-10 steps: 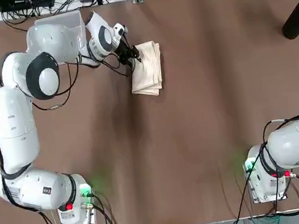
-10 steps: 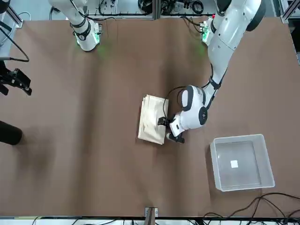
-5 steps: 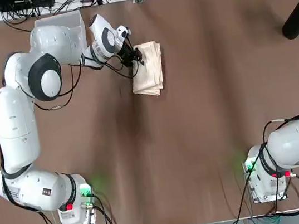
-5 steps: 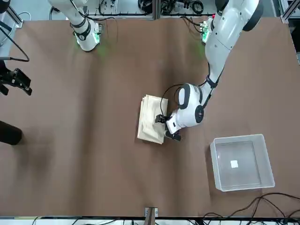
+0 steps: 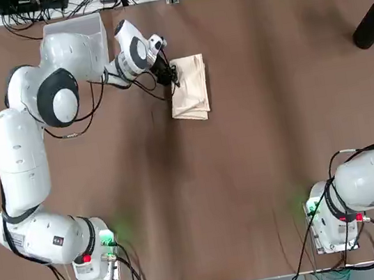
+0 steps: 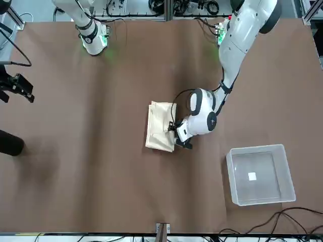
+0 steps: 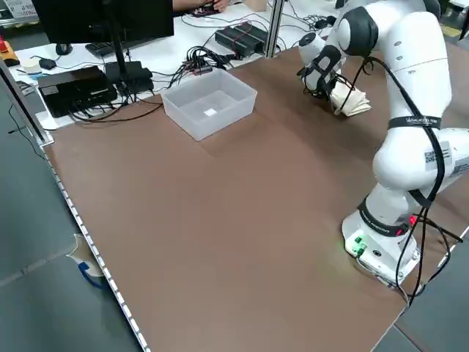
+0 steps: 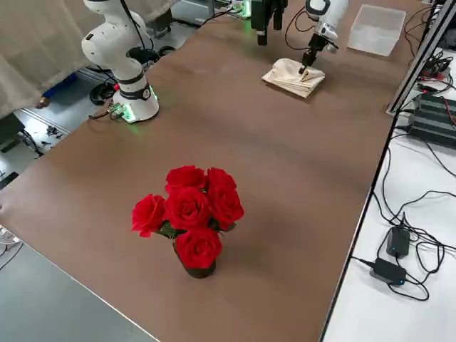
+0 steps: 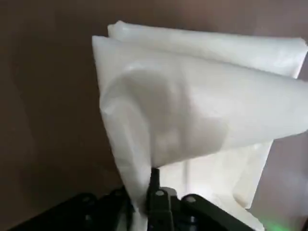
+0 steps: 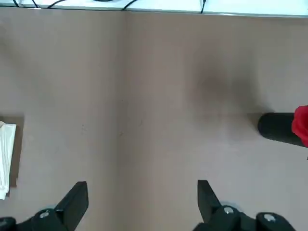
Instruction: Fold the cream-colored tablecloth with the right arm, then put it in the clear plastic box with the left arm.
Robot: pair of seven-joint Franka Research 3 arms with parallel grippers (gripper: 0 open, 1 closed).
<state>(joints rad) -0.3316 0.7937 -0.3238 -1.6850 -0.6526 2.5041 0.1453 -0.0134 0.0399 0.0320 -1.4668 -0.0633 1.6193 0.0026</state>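
Tabletop (image 5: 257,136): brown, partly hidden by arms.
Clear plastic box (image 6: 260,174): far-left corner.
Left gripper (image 5: 172,77): clenched on cream-colored tablecloth (image 5: 190,86); fingertips buried in folds.
Right gripper (image 10: 142,199): parked, jaws spread.

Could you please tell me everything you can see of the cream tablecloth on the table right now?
The tablecloth is plain cream fabric, soft and unpatterned, folded into a stacked, roughly rectangular bundle with its layered edges showing. It lies on the brown table toward the far side, apart from the clear box. The left end effector is shut on the cloth's edge nearest the box, and in the left wrist view the pinched layer rises in a curved flap above the layers below.
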